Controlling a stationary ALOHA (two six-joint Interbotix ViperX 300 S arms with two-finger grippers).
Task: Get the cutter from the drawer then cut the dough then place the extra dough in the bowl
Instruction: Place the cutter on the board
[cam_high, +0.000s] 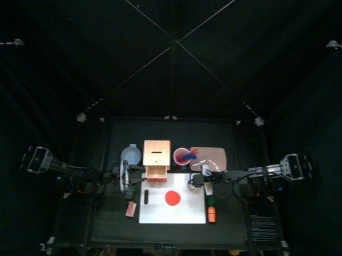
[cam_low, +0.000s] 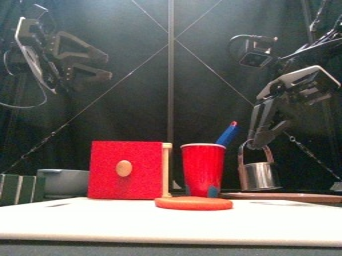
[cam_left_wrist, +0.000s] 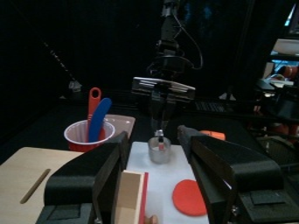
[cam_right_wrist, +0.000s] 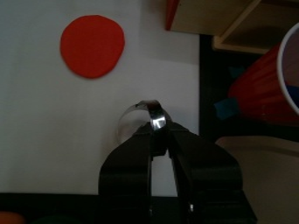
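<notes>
Red dough (cam_high: 173, 197) on a white board (cam_high: 160, 213), red cup (cam_low: 203, 168), blue knife (cam_low: 227, 132), silver cutter (cam_low: 257, 172), blue-grey bowl (cam_low: 60, 181).

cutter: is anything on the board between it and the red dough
Nothing visible. The cutter hangs from the right end effector, and only bare white board lies between it and the dough. The red cup stands clear of that path.

The right gripper (cam_right_wrist: 165, 133) is pinching the wire handle of the cutter (cam_right_wrist: 145, 112) over the white board (cam_right_wrist: 59, 131). The red dough disc (cam_right_wrist: 93, 45) is lying apart on it, and a red cup (cam_right_wrist: 271, 83) is standing beside the board.
</notes>
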